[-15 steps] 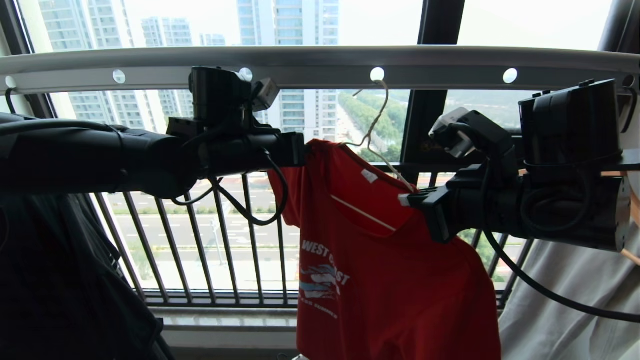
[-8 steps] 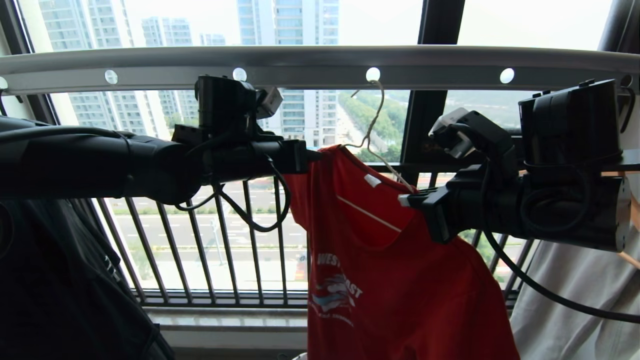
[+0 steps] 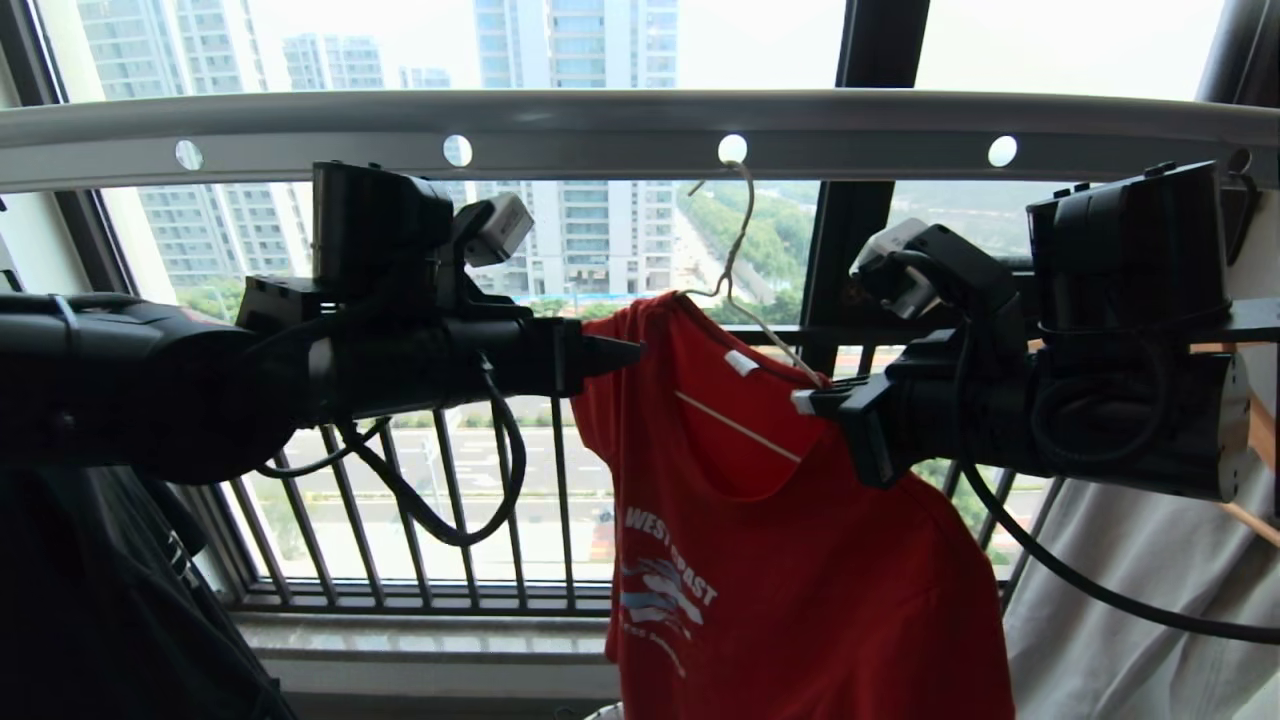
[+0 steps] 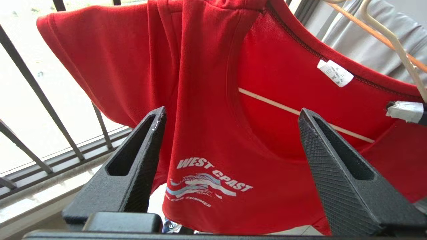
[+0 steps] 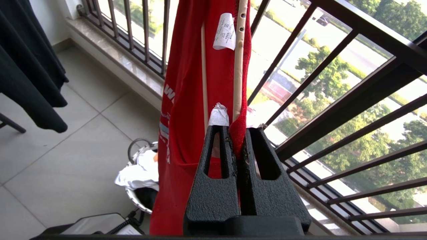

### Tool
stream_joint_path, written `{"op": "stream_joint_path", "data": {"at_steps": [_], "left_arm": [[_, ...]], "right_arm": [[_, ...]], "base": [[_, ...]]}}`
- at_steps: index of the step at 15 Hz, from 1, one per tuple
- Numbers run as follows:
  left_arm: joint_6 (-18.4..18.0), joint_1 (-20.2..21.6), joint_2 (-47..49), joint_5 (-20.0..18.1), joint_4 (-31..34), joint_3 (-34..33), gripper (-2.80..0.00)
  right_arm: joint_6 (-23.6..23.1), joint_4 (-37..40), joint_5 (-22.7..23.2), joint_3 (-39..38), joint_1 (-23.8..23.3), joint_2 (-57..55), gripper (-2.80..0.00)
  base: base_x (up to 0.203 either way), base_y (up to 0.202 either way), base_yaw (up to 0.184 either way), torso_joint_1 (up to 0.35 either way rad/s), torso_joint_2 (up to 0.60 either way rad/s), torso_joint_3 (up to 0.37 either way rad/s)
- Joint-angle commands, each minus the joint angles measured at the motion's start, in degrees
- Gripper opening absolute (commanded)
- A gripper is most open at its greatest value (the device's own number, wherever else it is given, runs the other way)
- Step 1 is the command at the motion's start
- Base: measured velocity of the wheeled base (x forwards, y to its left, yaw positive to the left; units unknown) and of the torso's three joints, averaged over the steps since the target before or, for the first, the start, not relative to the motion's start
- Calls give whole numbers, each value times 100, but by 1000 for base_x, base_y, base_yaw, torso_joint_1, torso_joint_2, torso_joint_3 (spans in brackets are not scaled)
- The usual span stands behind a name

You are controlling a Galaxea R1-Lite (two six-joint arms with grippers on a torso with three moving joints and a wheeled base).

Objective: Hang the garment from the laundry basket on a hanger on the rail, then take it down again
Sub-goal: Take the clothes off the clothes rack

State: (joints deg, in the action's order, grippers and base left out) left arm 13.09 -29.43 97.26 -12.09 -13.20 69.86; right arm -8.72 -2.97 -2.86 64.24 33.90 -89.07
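The garment (image 3: 800, 560), a red T-shirt with white lettering, hangs on the cream wire hanger (image 3: 735, 245). The hanger's hook sits in a hole of the grey rail (image 3: 600, 140). My left gripper (image 3: 625, 352) is level with the shirt's left shoulder and just clear of it. In the left wrist view it (image 4: 232, 111) stands open, with the garment (image 4: 206, 100) ahead of its fingers. My right gripper (image 5: 237, 128) is shut on the red shoulder fabric, right by the hanger's end (image 5: 237, 66). The laundry basket (image 5: 133, 200) stands on the floor below, holding white cloth.
A black T-shirt (image 3: 100, 600) hangs at the left. A pale grey garment (image 3: 1130, 600) on a wooden hanger (image 3: 1255, 420) hangs at the right. The black barred balcony railing (image 3: 450, 500) runs behind the shirt. A grey device with cables (image 5: 93, 226) lies by the basket.
My left gripper has opened, let go of the shirt's left shoulder and drawn back to the left. The right gripper has kept its grip. The rail has shifted slightly.
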Motion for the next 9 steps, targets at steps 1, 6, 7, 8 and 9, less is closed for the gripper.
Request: {"op": "stream_joint_path", "data": {"at_steps": [1,6,7,8,9], "left_arm": [[67,-19,-508,-12,-12,-373,0],[255,-10,-454,5,-33,-315,0],[264,-10,-471,5,-33,-315,0],[278,-19,-480,5,-33,-323,0],[362,-10,-448,5,-97,-315,0]], "right_arm": [[-11,-10,-4,-8,10,-14,-280],[-103,-19,-4,36,2,-49,-280],[-103,-19,-4,36,2,-58,-280],[-103,-19,-4,36,2,-49,-280],[-103,-19,-4,36,10,-49,-280]], "base": [[0,0,0,0,0,0],[0,0,0,0,0,0],[0,0,0,0,0,0],[0,0,0,0,0,0],[0,0,0,0,0,0]]}}
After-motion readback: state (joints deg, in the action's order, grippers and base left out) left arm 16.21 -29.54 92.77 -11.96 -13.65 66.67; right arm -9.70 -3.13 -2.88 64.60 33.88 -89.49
